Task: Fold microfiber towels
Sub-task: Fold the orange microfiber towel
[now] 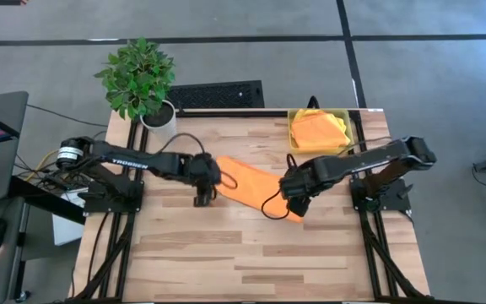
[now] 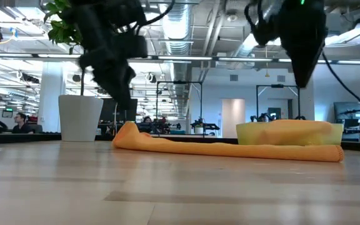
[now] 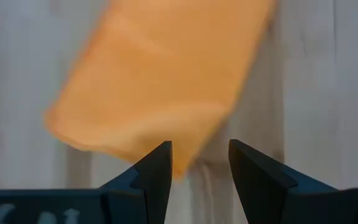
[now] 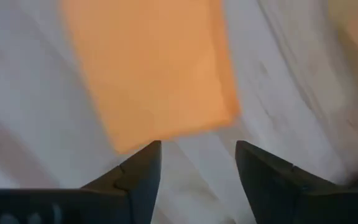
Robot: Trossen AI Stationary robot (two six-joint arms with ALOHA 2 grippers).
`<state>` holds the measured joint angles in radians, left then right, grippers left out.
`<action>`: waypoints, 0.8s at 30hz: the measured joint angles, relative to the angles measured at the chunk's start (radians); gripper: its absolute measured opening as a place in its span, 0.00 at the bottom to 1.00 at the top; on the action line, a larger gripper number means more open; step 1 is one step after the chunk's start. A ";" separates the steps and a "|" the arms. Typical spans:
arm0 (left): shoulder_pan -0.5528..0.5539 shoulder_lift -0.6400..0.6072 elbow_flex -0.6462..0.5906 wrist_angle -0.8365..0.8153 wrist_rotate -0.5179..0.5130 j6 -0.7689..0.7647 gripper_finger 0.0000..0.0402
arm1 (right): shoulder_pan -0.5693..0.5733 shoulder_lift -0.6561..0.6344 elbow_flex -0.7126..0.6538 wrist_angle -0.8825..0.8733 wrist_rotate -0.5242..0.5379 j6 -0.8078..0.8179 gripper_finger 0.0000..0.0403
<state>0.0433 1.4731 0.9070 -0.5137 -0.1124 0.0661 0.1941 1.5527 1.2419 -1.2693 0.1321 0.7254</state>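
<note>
An orange microfiber towel (image 1: 251,187), folded into a long strip, lies flat on the wooden table between my two grippers. It also shows in the low view (image 2: 230,149), the left wrist view (image 3: 160,81) and the right wrist view (image 4: 154,68). My left gripper (image 1: 204,194) hovers open over the strip's left end (image 3: 197,149). My right gripper (image 1: 297,203) hovers open over its right end (image 4: 197,146), raised well above the table (image 2: 302,78). Neither touches the towel. A yellow and an orange towel (image 1: 319,128) lie in the bin. The pink towel is out of view.
A translucent yellow bin (image 1: 348,127) stands at the table's far right corner. A potted plant (image 1: 140,80) stands at the far left corner. Cables loop from both wrists near the towel. The near half of the table (image 1: 243,262) is bare wood.
</note>
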 joint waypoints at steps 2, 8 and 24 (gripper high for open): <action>-0.033 0.000 -0.031 0.002 -0.013 0.029 0.38 | 0.016 -0.037 0.000 0.050 -0.001 0.000 0.56; -0.094 0.000 -0.113 0.143 -0.118 0.034 0.38 | 0.045 -0.098 0.000 0.164 0.000 0.000 0.55; -0.102 0.025 -0.281 0.395 -0.195 0.003 0.38 | 0.046 -0.093 0.000 0.160 0.000 -0.019 0.55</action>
<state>-0.0586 1.4978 0.6265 -0.1188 -0.3076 0.0694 0.2401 1.4601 1.2419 -1.1091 0.1322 0.7067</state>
